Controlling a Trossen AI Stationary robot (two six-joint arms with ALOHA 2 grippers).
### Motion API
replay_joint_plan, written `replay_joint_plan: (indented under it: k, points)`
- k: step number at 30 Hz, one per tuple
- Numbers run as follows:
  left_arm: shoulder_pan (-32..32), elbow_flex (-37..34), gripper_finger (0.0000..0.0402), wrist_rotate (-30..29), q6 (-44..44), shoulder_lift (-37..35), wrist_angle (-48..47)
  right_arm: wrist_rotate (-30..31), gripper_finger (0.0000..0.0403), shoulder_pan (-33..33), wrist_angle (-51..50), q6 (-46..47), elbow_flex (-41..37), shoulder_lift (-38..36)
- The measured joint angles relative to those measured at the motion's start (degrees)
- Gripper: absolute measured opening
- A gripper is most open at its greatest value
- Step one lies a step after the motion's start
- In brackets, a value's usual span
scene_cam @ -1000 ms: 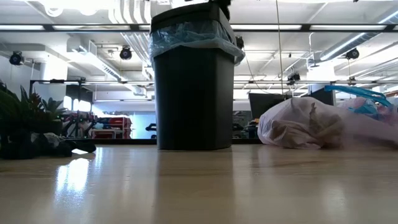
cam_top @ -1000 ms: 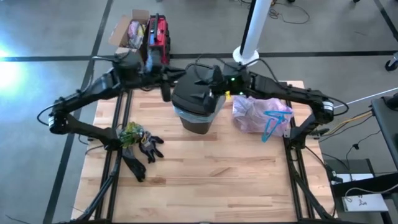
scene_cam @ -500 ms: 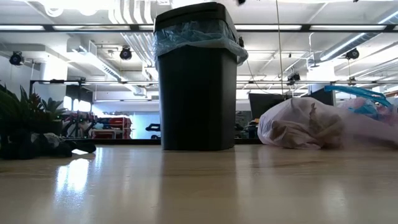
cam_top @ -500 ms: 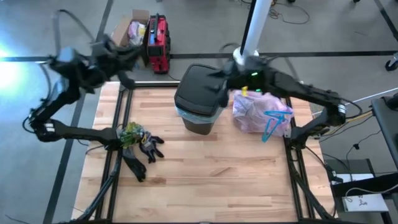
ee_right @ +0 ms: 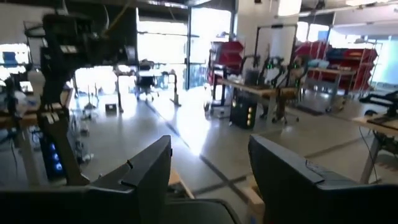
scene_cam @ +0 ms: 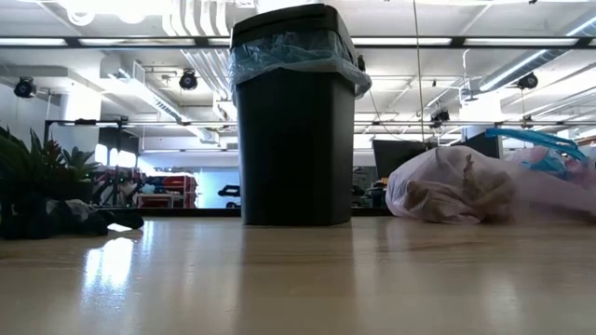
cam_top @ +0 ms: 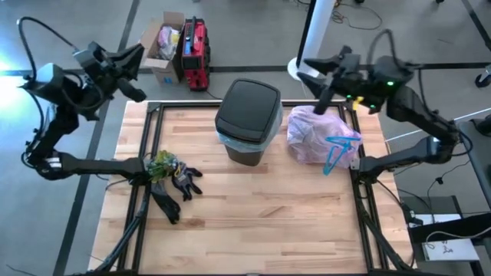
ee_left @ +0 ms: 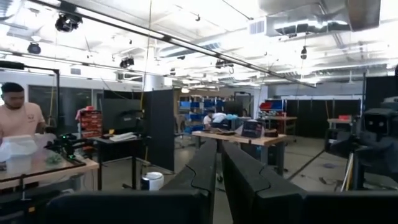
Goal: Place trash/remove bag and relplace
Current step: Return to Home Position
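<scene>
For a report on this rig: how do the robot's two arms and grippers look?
Both arms, the left arm and right arm, are black, slim jointed links with thin black cables looping over them. A green light glows on the right one. The left gripper and right gripper have two flat, dark, angular fingers each.

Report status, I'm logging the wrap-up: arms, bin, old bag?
Left gripper aloft off the table's left corner, jaws shut; right gripper aloft past the pink bag, jaws open. Bin lid closed, blue liner in. Pink bag beside bin. Gloves lie apart.
</scene>
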Motion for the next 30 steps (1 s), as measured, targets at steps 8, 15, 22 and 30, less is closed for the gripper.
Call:
replay_joint_plan:
  k: [8,15,22,30]
  points:
    - [0.0,0.0,0.0011,0.0,-0.27,0.24,1.86,-0.04,0.0203,0.0,0.08,-0.32,0.0,-4.77]
    - [-0.01,0.0,0.0011,0.04,-0.28,0.9,2.2,-0.09,0.0213,0.0,0.0,-0.14,-0.02,-6.47]
    - [-0.02,-0.04,0.0011,4.67,-0.41,0.52,-0.09,-7.38,0.0225,0.0,-4.97,-3.17,-0.08,-10.5]
    - [-0.07,-6.18,0.0011,22.31,1.95,-2.27,-6.21,-10.86,0.0236,0.0,-10.07,-7.08,-3.88,-17.9]
